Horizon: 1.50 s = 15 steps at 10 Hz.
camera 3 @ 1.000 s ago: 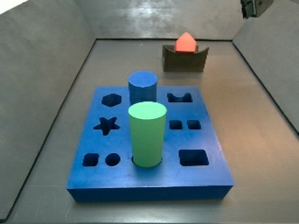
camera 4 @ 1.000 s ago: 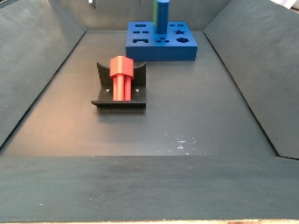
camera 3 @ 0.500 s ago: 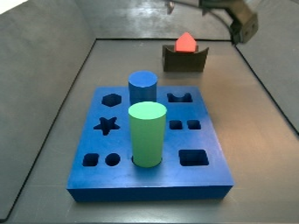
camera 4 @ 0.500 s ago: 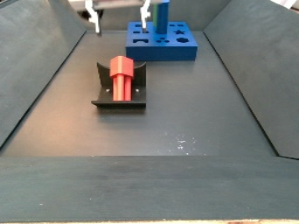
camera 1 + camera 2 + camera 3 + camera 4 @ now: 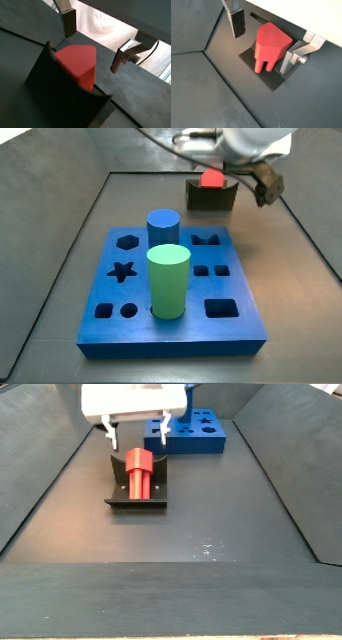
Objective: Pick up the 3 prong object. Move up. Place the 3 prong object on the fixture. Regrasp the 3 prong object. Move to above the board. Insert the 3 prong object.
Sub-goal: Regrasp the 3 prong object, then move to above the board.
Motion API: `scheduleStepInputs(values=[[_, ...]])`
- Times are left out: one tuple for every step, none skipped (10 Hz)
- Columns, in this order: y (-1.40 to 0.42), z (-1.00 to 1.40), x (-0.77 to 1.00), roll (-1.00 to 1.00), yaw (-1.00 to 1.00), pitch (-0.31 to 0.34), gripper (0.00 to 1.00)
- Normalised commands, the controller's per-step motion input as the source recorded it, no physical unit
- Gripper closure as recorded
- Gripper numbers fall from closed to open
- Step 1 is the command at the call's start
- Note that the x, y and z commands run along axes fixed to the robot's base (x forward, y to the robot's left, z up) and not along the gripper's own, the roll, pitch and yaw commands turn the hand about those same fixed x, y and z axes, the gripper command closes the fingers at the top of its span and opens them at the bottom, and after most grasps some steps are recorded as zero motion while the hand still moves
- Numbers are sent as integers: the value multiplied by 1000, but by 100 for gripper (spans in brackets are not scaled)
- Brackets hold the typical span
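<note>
The red-orange 3 prong object (image 5: 271, 44) lies in the notch of the dark fixture (image 5: 135, 500), prongs pointing along it. In the side views it shows as a red piece (image 5: 139, 470) and a red tip (image 5: 211, 177) above the fixture (image 5: 211, 198). My gripper (image 5: 262, 52) hangs open over it, one finger on each side (image 5: 134, 434), with gaps showing between the pads and the piece. In a wrist view the fingers (image 5: 69, 22) flank the red block (image 5: 77, 62). The blue board (image 5: 174, 288) lies away from the gripper.
A blue cylinder (image 5: 163, 226) and a green cylinder (image 5: 168, 280) stand upright in the board. Grey walls slope up round the dark floor (image 5: 201, 534). The board (image 5: 187, 436) sits just past the fixture, close behind the gripper.
The gripper has come down into view and now straddles the 3 prong object on the fixture. The piece, fixture and board have not moved.
</note>
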Motion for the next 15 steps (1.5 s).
scheduleStepInputs(values=[[9,-802,104,64,-6,-57,0],[9,-709,94,64,-8,-46,0],[3,-523,81,61,-12,-30,0],[2,-386,76,57,-7,-22,0],[-3,-217,60,46,6,-4,0],[-8,-181,25,49,1,-1,0],[-12,-173,12,51,-1,-6,0],[-12,-173,12,51,0,-6,0],[-12,-173,12,51,0,-6,0],[0,0,0,0,0,0,100],[285,1000,212,-72,-312,117,100],[281,1000,205,-92,-285,134,100],[272,1000,196,-97,-234,146,100],[258,1000,182,-104,-129,176,100],[254,1000,174,-107,-69,199,100]])
